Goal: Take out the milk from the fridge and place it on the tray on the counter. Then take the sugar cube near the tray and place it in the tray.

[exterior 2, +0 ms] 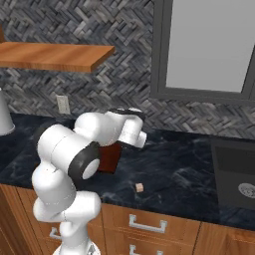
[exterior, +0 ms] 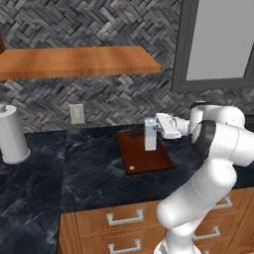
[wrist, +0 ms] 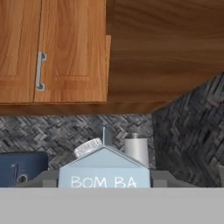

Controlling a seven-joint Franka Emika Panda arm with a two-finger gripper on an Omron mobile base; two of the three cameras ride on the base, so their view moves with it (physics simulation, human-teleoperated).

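The sugar cube (exterior 2: pixel 140 187), a tiny pale beige block, lies on the black veined marble table (exterior: pixel 94 173), near the front edge and well to the right of the tray (exterior: pixel 149 158). Below the table run orange-brown wooden drawers (exterior: pixel 124 223) with silver handles. The tray is a flat rectangular dark reddish-brown board with a low rim and a white dot by its near edge. The milk (exterior: pixel 150 134), a pale blue-white gabled carton, stands upright over the tray's far part, long axis vertical; whether its base touches the tray cannot be told. The tool (exterior: pixel 155 130) is clamped on the milk from the right, fingers flanking the carton in the hand view. Left of the tray, well apart, stands a white cylinder roll (exterior: pixel 12 136). Behind are a herringbone stone wall (exterior: pixel 114 96) with an outlet (exterior: pixel 77 113) and a long wooden wall shelf (exterior: pixel 74 62).
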